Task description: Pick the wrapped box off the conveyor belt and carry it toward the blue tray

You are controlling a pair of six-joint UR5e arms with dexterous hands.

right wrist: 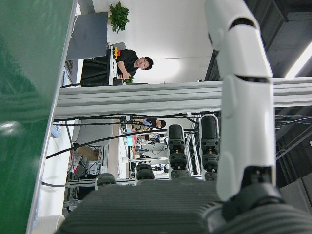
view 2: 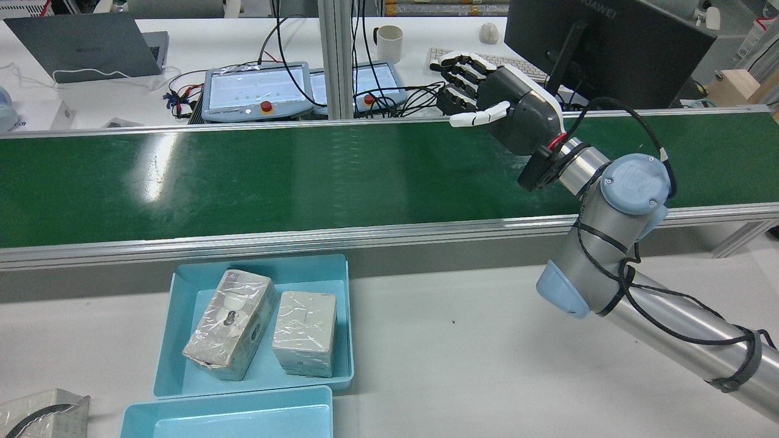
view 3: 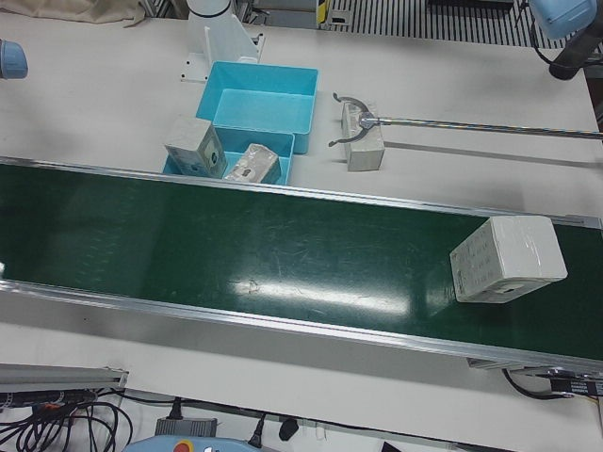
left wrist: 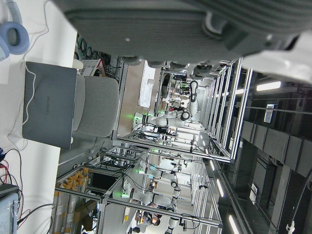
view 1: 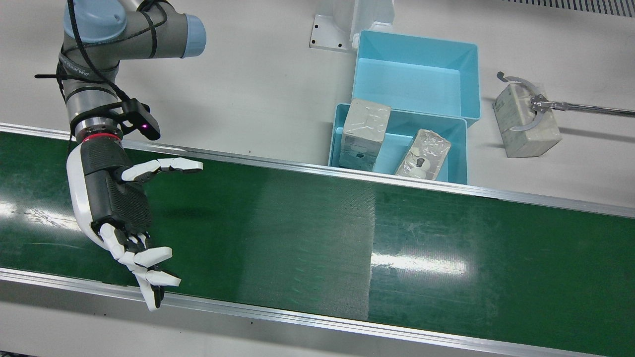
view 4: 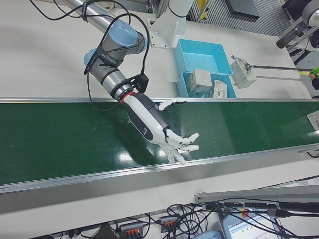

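A wrapped white box [view 3: 509,256] lies on the green conveyor belt [view 3: 283,254], at the right end of the left-front view. My right hand [view 1: 119,198] hovers over the other end of the belt [view 1: 297,223], open and empty, fingers spread, far from the box. It also shows in the rear view [view 2: 505,103] and the right-front view [view 4: 154,119]. The blue tray [view 1: 337,134] beside the belt holds two wrapped boxes [view 1: 364,131]. My left hand [left wrist: 195,29] shows only as a palm in its own view, pointing away from the table.
A second, empty blue tray [view 1: 471,64] stands behind the first. Another wrapped box [view 1: 526,121] sits on the white table under a hooked metal rod [view 1: 585,106]. Aluminium rails [view 1: 297,317] edge the belt.
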